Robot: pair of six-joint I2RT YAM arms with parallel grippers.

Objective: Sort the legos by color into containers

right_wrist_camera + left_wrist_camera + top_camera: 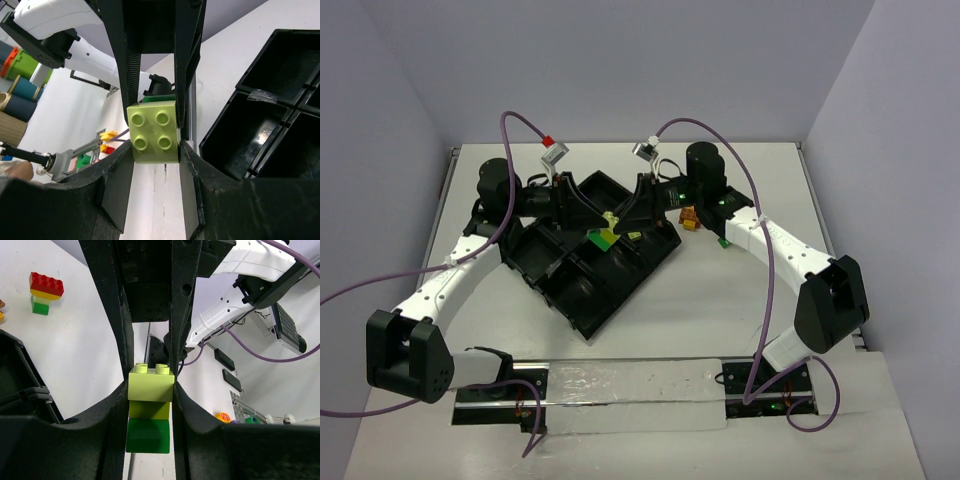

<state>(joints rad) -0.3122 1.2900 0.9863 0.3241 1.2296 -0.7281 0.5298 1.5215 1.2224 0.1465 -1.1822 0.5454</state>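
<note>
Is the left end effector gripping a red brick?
No, the left end effector clamps a pale yellow-green brick; the red brick sits apart, ungripped.

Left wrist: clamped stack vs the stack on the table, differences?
The clamped stack is pale green over yellow-green over green; the table stack is red over yellow over green. The clamped stack is held in the left gripper; the table stack stands free on the table. Shared: three bricks each, green at one end.

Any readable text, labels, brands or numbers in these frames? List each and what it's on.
None readable in any view.
Pale green brick studs: any embossing is too blurred to read.
Brick stack: no markings visible.
Tape strip on the tray: blank.
</note>
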